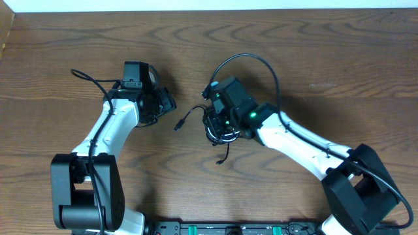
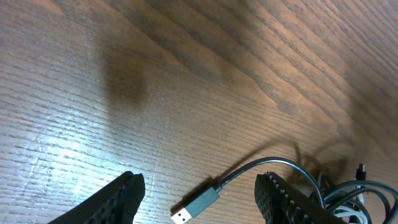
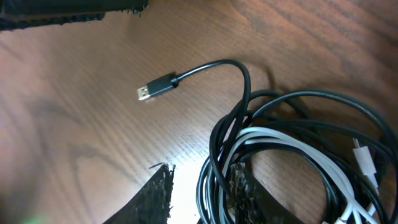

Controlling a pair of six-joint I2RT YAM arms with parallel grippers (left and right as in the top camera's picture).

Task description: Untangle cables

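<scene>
Cable tangle (image 1: 220,130) sits at the centre of the overhead frame, with a white cord (image 3: 267,134) in it. USB plug (image 2: 196,205) trails left. Left gripper (image 2: 199,182) is open above and to one side of that plug, holding nothing. Right gripper (image 3: 200,171) is parted around the black strands (image 3: 214,143), not pinching. Cords look light, floppy and slick, so I'd grab the rigid plug body.

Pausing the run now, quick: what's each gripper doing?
Left gripper: open, empty; a USB plug lies on the table beyond its jaws.
Right gripper: partly open, black cable passing between its jaws, unclamped.
</scene>
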